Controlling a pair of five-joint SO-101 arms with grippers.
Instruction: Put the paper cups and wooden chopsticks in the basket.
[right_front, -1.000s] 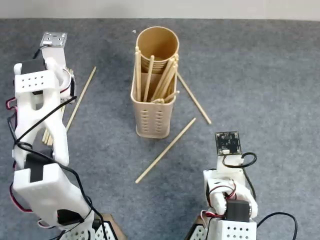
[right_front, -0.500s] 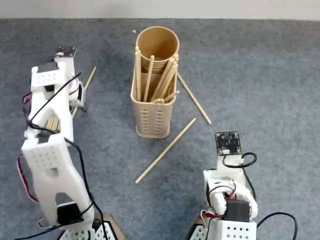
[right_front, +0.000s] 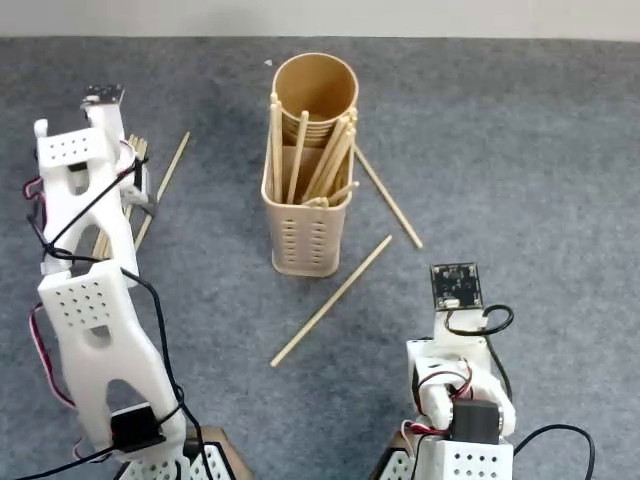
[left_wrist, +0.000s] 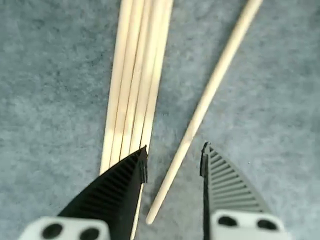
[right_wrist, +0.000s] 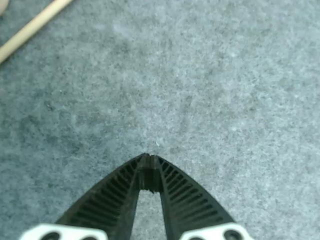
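Observation:
A tan slotted basket (right_front: 307, 235) stands mid-table with stacked paper cups (right_front: 315, 88) and several wooden chopsticks (right_front: 329, 160) upright in it. My left gripper (left_wrist: 173, 157) hangs open over the carpet at the left, a single chopstick (left_wrist: 210, 90) running between its fingertips and a bundle of chopsticks (left_wrist: 136, 75) beside one finger. That single chopstick (right_front: 165, 190) and bundle (right_front: 122, 200) lie by the left arm (right_front: 90, 180) in the high view. Two more chopsticks lie on the carpet, one (right_front: 332, 300) in front of the basket and one (right_front: 388, 197) to its right. My right gripper (right_wrist: 149, 172) is shut on nothing, low at the front right.
Grey carpet (right_front: 520, 150) covers the table. The right arm (right_front: 458, 390) sits folded at the front right, with one chopstick end (right_wrist: 32, 27) lying not far from it. Open carpet lies to the right of the basket.
The left arm has come down lower, and its gripper now hangs over the chopsticks at the left. The right arm has not moved.

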